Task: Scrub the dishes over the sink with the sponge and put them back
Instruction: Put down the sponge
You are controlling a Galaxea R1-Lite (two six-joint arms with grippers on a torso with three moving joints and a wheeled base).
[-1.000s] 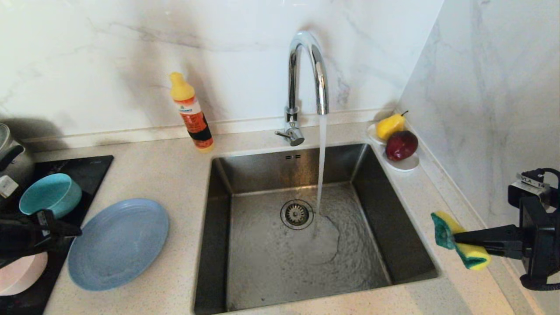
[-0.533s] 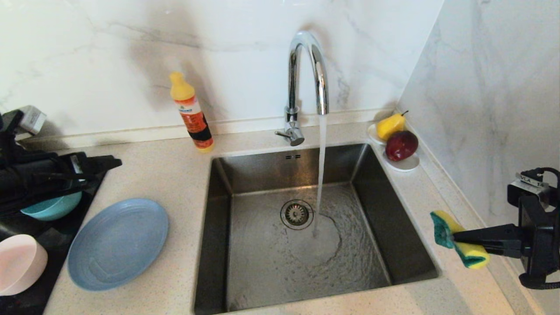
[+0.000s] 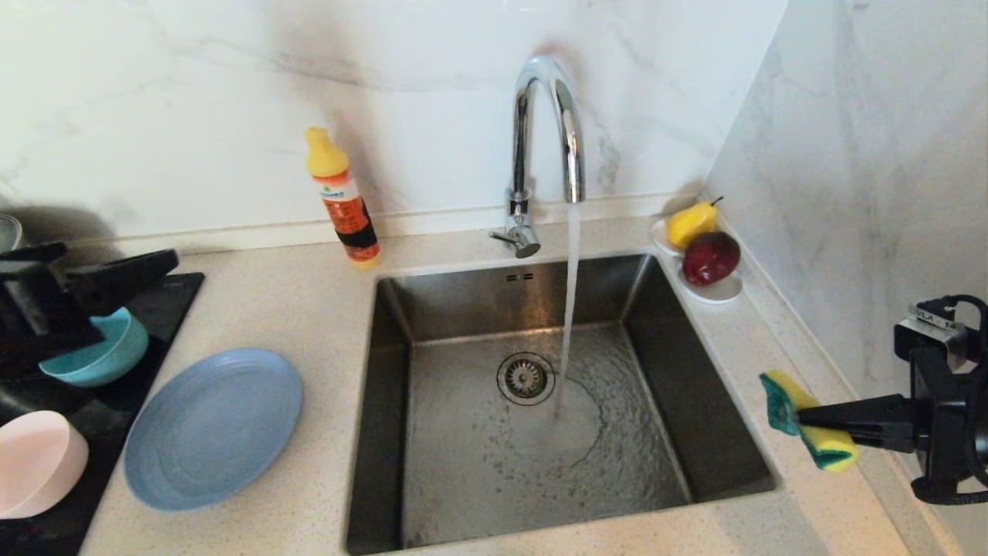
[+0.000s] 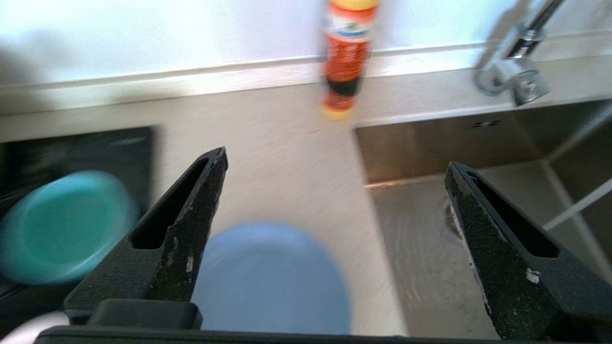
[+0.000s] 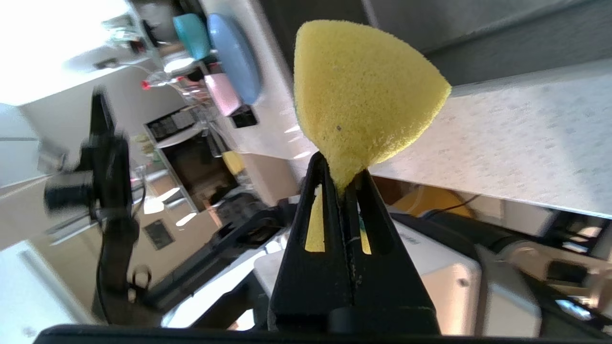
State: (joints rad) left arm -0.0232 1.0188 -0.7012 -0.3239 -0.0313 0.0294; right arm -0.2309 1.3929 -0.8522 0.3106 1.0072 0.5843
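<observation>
From the head camera, the left gripper [image 3: 166, 262] hangs level over the teal bowl [image 3: 100, 351] at the bench's [image 3: 309, 309] left edge, touching nothing, while the right gripper [image 3: 803, 421] reaches in level beyond the sink's [image 3: 695, 432] right rim, fingers clamped on the sponge [image 3: 810, 421]. The slate-blue plate [image 3: 212, 428] lies flat between bowl and sink; the pink bowl [image 3: 38, 463] sits nearest the robot. Water runs from the tap [image 3: 552, 123] into the otherwise bare basin. In the left wrist view, the fingers [image 4: 186, 224] stand wide apart, holding nothing. In the right wrist view, the sponge's yellow foam bulges beyond the pinching fingers [image 5: 330, 229].
</observation>
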